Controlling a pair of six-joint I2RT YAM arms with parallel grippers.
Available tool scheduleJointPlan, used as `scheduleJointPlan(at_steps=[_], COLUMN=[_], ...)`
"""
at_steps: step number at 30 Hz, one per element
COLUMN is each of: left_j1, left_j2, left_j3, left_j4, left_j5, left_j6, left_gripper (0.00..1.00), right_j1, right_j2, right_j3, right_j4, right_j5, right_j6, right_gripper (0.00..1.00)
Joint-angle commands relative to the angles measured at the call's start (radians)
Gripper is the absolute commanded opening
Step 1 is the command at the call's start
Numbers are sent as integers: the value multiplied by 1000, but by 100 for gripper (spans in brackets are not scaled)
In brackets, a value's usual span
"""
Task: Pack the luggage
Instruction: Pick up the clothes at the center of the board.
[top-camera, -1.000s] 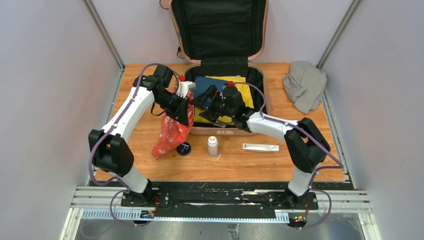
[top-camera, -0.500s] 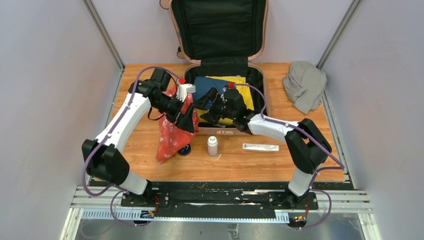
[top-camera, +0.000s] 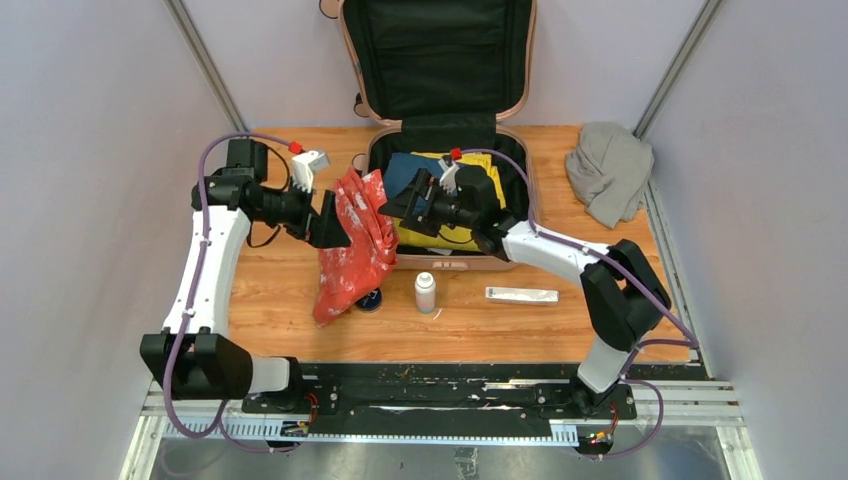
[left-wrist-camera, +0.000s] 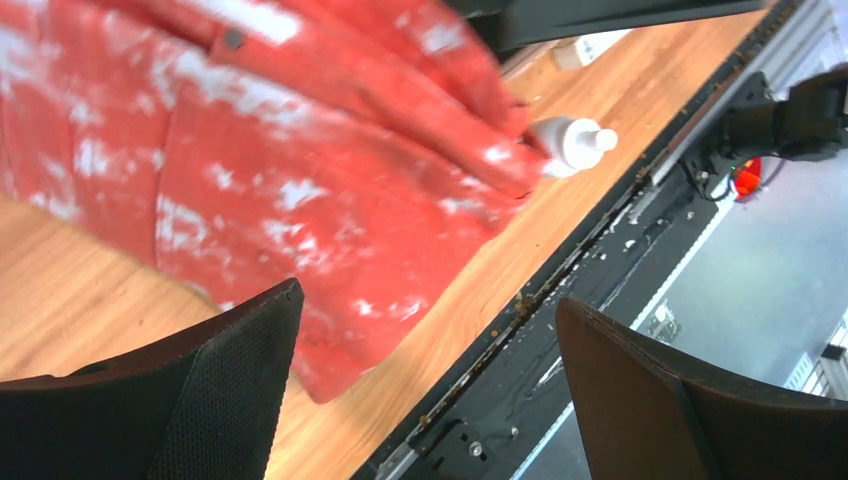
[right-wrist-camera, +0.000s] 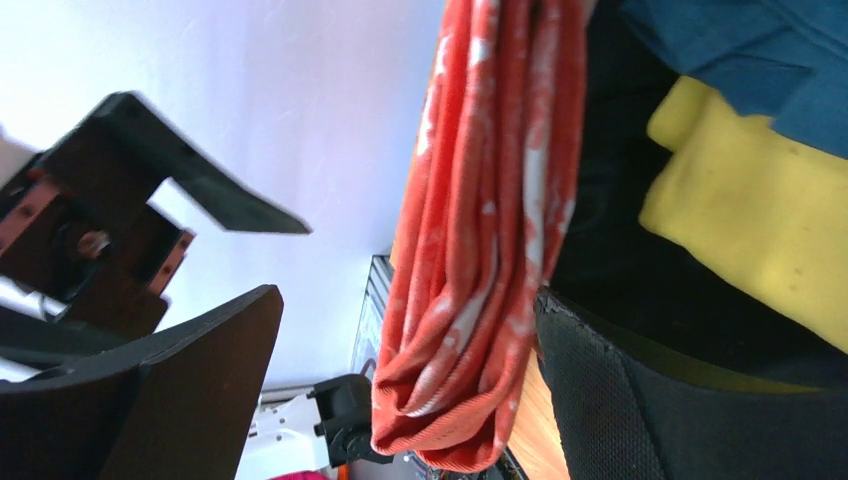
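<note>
A red cloth (top-camera: 355, 245) hides the luggage (top-camera: 440, 60)'s near-left corner.

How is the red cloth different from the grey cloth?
The red cloth is red with white flecks; the grey cloth is plain grey. The red one is stretched out long beside the luggage's left side; the grey one is bunched in a heap at the table's far right corner. Both are soft fabric.
</note>
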Motion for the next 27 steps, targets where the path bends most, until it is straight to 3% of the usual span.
scheduleJointPlan(at_steps=[1, 5, 11, 15, 17, 21, 24, 27], left_j1=[76, 105, 127, 127, 126, 125, 124, 123], left_j2=[44, 82, 76, 76, 84, 91, 92, 95], left_j3=[-75, -158, -286, -360, -384, -422, -442, -446], left_j4=[-5, 13, 129, 238, 292, 371, 405, 426], left_j5=[-54, -116, -193, -239, -254, -275, -281, -280], left_j6=[57, 128, 152, 110, 82, 52, 45, 36], left_gripper=[100, 97, 94, 93, 91, 89, 89, 89], right_j1=[-8, -4, 20, 33, 42, 60, 70, 69], right_j2=[70, 144, 115, 124, 147, 103, 43, 27], right_j3=[70, 117, 249, 267, 296, 353, 342, 327], right_j4=[18, 37, -355, -324, -386, -623, -679, -668], right_j5=[-154, -220, -91, -138, -154, 29, 151, 132], right_j6=[-60, -30, -291, -278, -293, -454, -528, -526], right_gripper=[100, 100, 100, 100, 100, 100, 100, 100])
